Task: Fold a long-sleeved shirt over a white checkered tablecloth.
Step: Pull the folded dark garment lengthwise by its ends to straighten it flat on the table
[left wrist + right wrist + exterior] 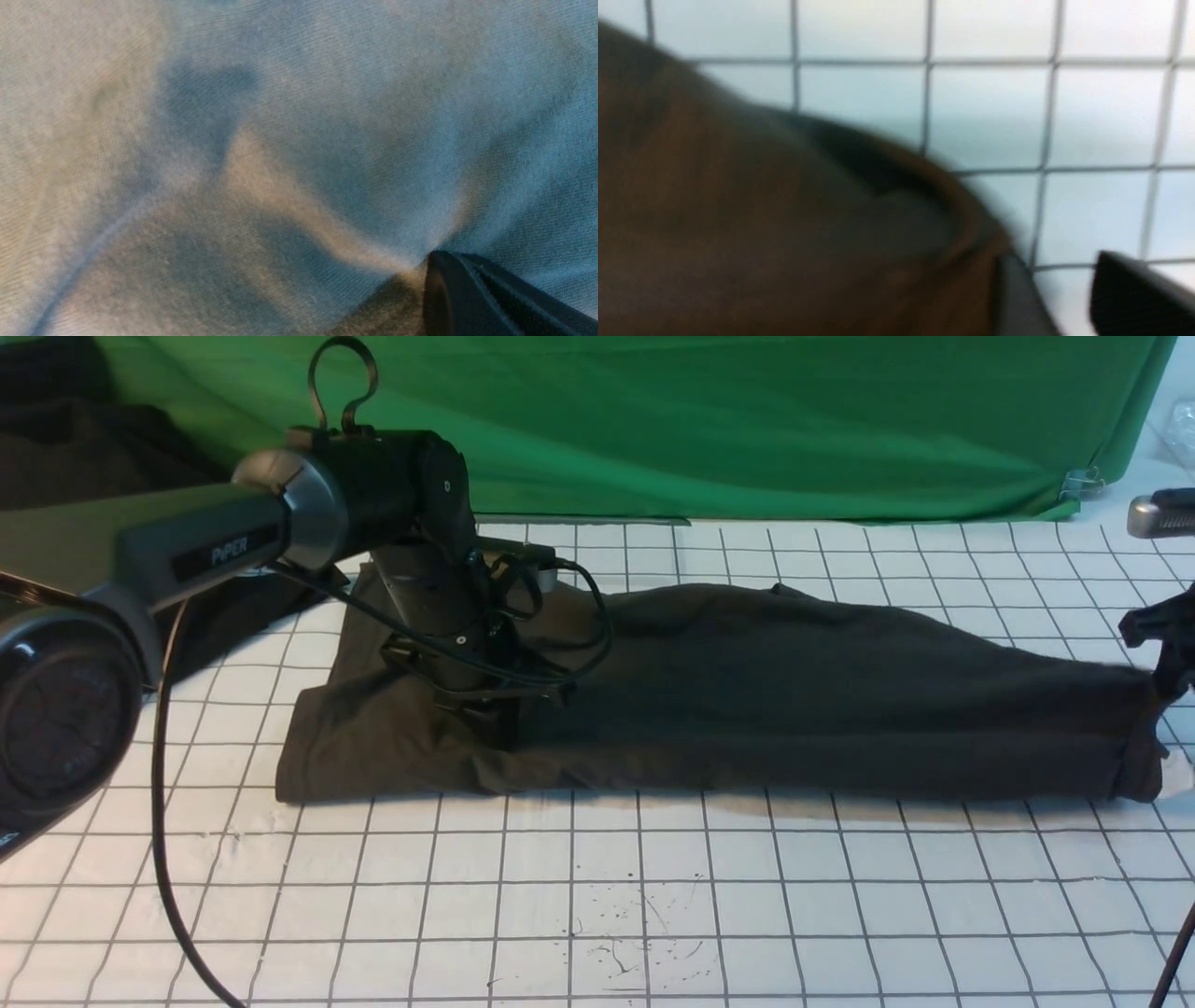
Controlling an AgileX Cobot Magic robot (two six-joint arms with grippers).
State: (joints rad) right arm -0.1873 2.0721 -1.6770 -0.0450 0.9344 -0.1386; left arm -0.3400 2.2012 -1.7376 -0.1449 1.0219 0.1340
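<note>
The long-sleeved shirt (794,700) lies folded into a long dark charcoal band across the white checkered tablecloth (597,896). No print shows. My left gripper (493,717) points down into the shirt's left part. In the left wrist view it (432,263) is shut on a pinch of the shirt (299,116), with creases fanning out from its tip. My right gripper (1162,649) hangs at the shirt's right end. In the right wrist view it (1057,275) is open, with bare tablecloth (985,116) between its fingers (1125,294) and the shirt's rolled edge (784,210) beside one finger.
A green backdrop cloth (747,420) hangs along the far side of the table. A blacker garment heap (65,448) sits at the back left, behind my left arm (187,551). That arm's cable (163,821) trails over the cloth in front. A silver object (1162,513) pokes in at the far right.
</note>
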